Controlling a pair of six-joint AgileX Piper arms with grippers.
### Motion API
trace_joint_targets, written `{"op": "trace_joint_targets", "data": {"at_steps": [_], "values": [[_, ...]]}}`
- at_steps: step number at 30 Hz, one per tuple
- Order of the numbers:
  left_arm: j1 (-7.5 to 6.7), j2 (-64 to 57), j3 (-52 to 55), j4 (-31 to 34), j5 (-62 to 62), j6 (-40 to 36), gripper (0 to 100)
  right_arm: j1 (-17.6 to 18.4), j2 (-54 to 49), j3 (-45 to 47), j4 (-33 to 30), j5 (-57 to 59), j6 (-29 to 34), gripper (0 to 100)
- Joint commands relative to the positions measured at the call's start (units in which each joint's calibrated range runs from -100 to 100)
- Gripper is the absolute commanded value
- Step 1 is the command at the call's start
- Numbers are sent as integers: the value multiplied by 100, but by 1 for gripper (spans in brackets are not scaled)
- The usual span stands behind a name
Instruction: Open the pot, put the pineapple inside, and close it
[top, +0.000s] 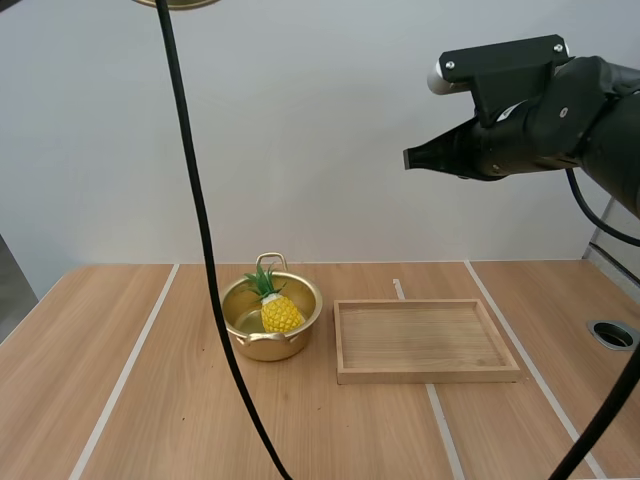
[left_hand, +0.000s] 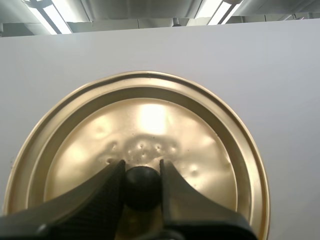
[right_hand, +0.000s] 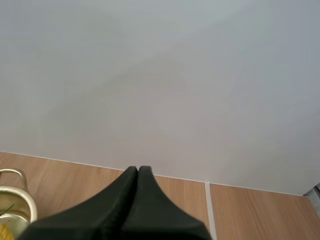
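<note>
A gold pot (top: 270, 318) stands open on the wooden table left of centre, with a yellow pineapple (top: 277, 305) with green leaves lying inside it. The gold lid (left_hand: 145, 150) is held up in the air: my left gripper (left_hand: 142, 187) is shut on its black knob (left_hand: 142, 185), and the lid's edge (top: 178, 3) shows high above the table. My right gripper (top: 410, 158) hangs high over the table's right half, its fingers (right_hand: 137, 200) shut together as one wedge on nothing. The pot's rim and handle (right_hand: 15, 200) appear beside those fingers.
A shallow wooden tray (top: 425, 340) lies just right of the pot. White stripes cross the tabletop. A round metal grommet (top: 612, 334) sits near the table's right edge.
</note>
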Motion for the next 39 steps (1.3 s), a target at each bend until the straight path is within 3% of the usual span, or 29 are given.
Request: {"op": "trace_joint_targets", "data": {"at_steps": [1, 6, 11, 23, 39], "values": [[-4, -21, -18, -15, -130, -27, 0, -18, -99, -34, -70, 34, 8, 0], [-4, -21, -18, -42, -130, -37, 0, -18, -99, -34, -60, 34, 68, 0], [-4, 5, -18, 10, 495, -37, 0, -18, -112, -34, -60, 34, 615, 0], [-4, 722, -18, 403, 2990, -45, 0, -18, -112, -34, -47, 34, 631, 0], [-4, 1949, 13, 792, 3828, -45, 0, -18, -112, -34, -47, 34, 631, 0]]}}
